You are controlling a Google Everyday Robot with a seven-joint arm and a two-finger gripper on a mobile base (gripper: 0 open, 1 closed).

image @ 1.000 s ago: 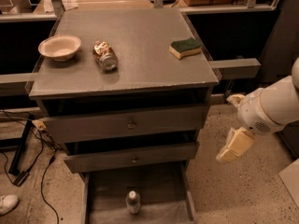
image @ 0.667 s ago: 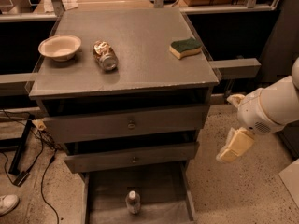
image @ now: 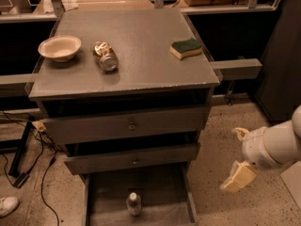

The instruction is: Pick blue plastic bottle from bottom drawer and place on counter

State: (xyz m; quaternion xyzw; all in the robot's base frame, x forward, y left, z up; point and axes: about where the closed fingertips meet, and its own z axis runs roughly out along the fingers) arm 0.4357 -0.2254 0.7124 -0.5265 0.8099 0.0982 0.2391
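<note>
one blue plastic bottle point(image: 134, 203) upright in bottom drawer point(image: 160, 192), front cut off, gripper point(image: 238, 178) low rt, open

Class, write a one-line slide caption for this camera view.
Gripper hangs beside the cabinet; blue plastic bottle sits in the open bottom drawer, below the counter.

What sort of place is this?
Probably a robotics lab or test bay: a bare grey drawer cabinet, loose cables on the speckled floor, metal railing behind. The tool hangs low beside the cabinet.
</note>
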